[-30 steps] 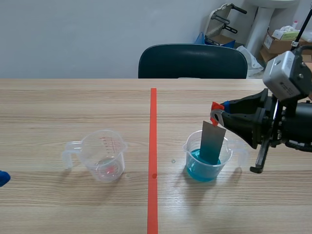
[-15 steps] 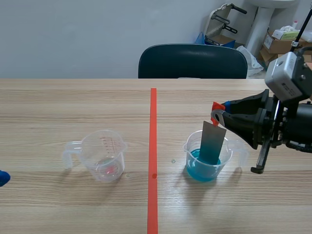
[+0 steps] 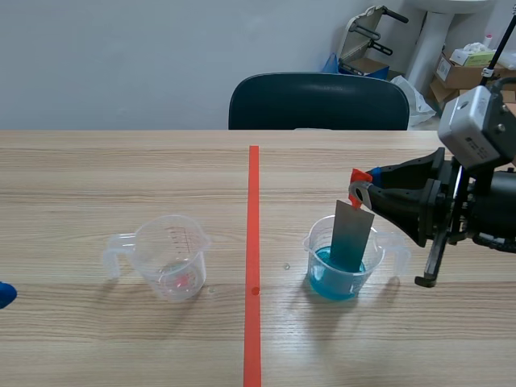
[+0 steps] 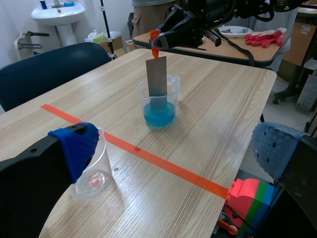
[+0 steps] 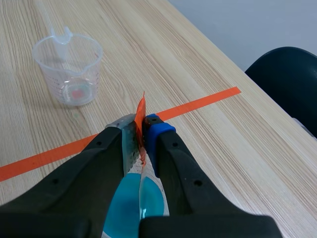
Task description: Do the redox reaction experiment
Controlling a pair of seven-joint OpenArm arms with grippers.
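A grey metal strip (image 3: 350, 236) with an orange tag at its top (image 3: 357, 176) stands in a clear beaker of blue liquid (image 3: 342, 262), right of the red tape line. My right gripper (image 3: 360, 191) is shut on the strip's tagged top; in the right wrist view the tag (image 5: 140, 119) is pinched between its fingers above the blue liquid (image 5: 130, 203). An empty clear beaker (image 3: 169, 256) sits left of the line, its handle pointing left. My left gripper (image 4: 168, 148) is open, raised near the table's left edge, with the empty beaker (image 4: 92, 173) by its left finger.
A dark chair (image 3: 318, 101) stands behind the table's far edge. Boxes and clutter (image 3: 463, 64) sit at the back right. Coloured blocks (image 4: 247, 196) lie on the floor beyond the table edge in the left wrist view.
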